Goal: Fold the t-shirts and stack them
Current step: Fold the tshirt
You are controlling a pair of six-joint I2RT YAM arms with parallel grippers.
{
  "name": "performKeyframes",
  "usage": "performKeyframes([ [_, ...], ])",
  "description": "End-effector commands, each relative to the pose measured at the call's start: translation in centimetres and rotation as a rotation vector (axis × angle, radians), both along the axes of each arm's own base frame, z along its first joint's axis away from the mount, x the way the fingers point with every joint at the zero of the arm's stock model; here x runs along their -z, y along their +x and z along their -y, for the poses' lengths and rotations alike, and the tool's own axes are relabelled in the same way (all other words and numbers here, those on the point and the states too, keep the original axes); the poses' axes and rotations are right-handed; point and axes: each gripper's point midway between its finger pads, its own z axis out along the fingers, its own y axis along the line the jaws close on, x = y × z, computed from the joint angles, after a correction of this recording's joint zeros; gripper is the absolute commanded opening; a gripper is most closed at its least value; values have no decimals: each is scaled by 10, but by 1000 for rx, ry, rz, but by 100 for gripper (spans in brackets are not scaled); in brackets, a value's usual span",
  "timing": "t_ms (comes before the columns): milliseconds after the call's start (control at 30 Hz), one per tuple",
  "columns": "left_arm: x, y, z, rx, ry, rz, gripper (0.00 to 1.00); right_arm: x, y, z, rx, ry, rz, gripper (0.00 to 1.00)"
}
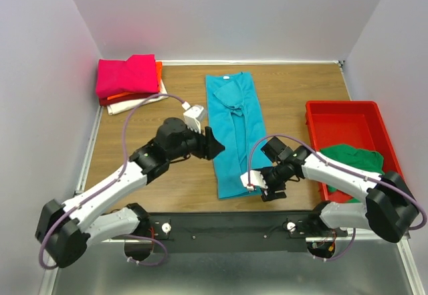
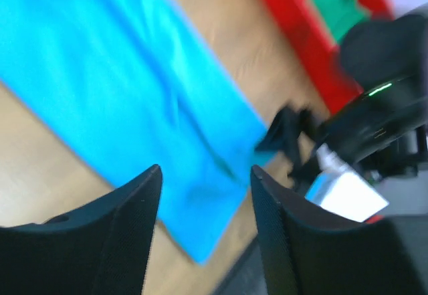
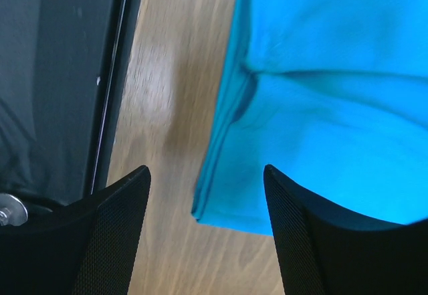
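Teal strip ready for cross-fold, both hands empty

teal t-shirt (image 1: 231,131) lies as a long narrow strip in the middle of the table (image 1: 287,87), collar toward the far edge, hem by the near edge. left hand (image 1: 215,145) is wide open at the strip's left edge, about mid-length. right hand (image 1: 266,188) is wide open at the near right corner, holding nothing. I'd pinch both near corners through all layers, lift level and lay hem on collar with edges square. After that it goes on the folded stack (image 1: 130,81) at the far left corner.

Both arms bend in toward the middle. The left black two-finger gripper (image 2: 206,174) has its fingers apart, holding nothing. The right black two-finger gripper (image 3: 207,174) does too.
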Motion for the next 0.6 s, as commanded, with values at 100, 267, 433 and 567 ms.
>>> performKeyframes([
  [100, -114, 31, -33, -53, 48, 677, 96, 19, 13, 13, 5, -69, 108, 72],
  [267, -106, 24, -41, 45, 156, 943, 98, 27, 22, 15, 29, -80, 158, 68],
  [433, -39, -4, -27, 420, 334, 1030, 98, 35, 27, 20, 56, -99, 189, 47],
  [567, 16, -25, -32, 602, 510, 1092, 98, 36, 29, 21, 80, -86, 217, 35],
])
